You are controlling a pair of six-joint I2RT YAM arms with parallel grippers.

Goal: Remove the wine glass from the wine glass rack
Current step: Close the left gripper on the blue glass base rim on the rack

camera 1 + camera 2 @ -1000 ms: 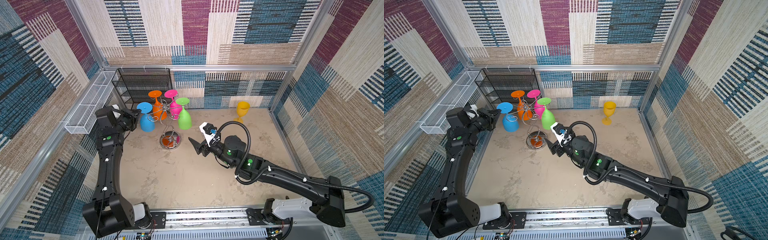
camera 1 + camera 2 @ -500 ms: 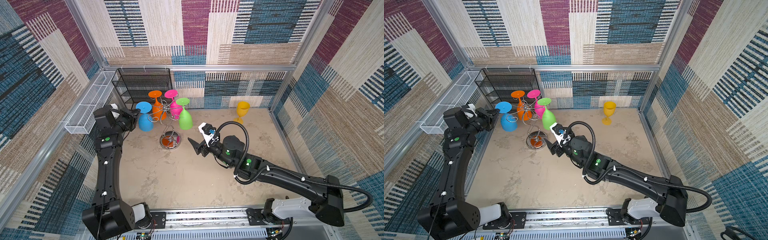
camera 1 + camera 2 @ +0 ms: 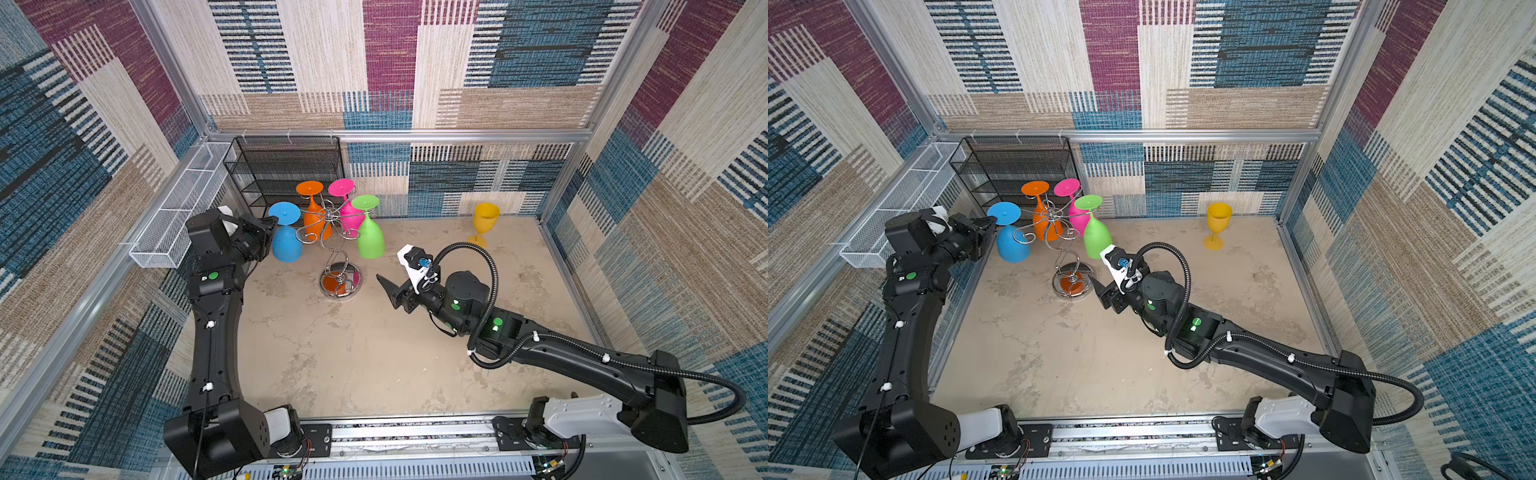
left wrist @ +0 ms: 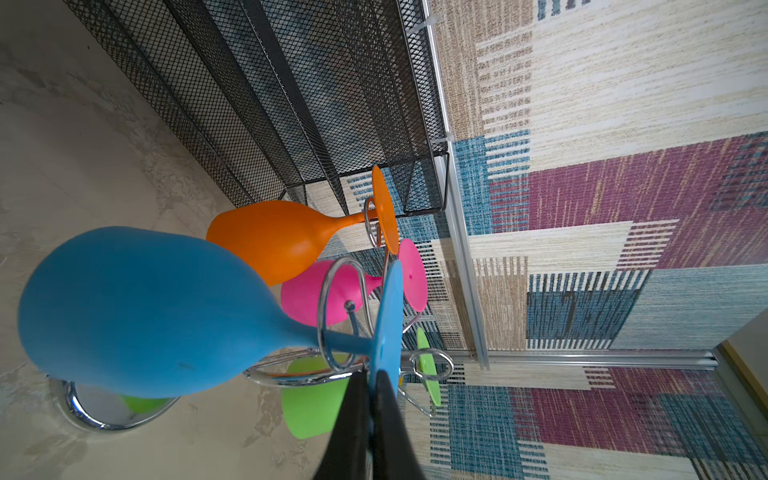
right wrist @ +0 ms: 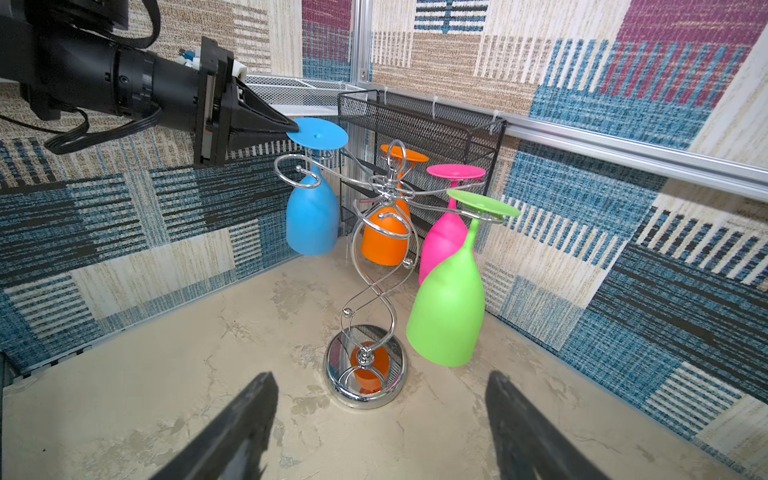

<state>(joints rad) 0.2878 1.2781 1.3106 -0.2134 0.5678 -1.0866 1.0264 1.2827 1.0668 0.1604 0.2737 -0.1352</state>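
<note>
The chrome wine glass rack stands at the back left in both top views. Several wine glasses hang upside down from its arms. My left gripper is shut on the rim of the blue wine glass's foot. The blue wine glass hangs bowl down with its stem inside a curled arm. My right gripper is open and empty, high above the table, just right of the rack's base.
Orange, pink and green glasses hang on the other arms. A yellow glass stands upright at the back right. A black mesh shelf stands behind the rack. A white mesh basket hangs on the left wall.
My left gripper has drawn the blue glass slightly to the left, outward along its arm. The right gripper has stayed still.
</note>
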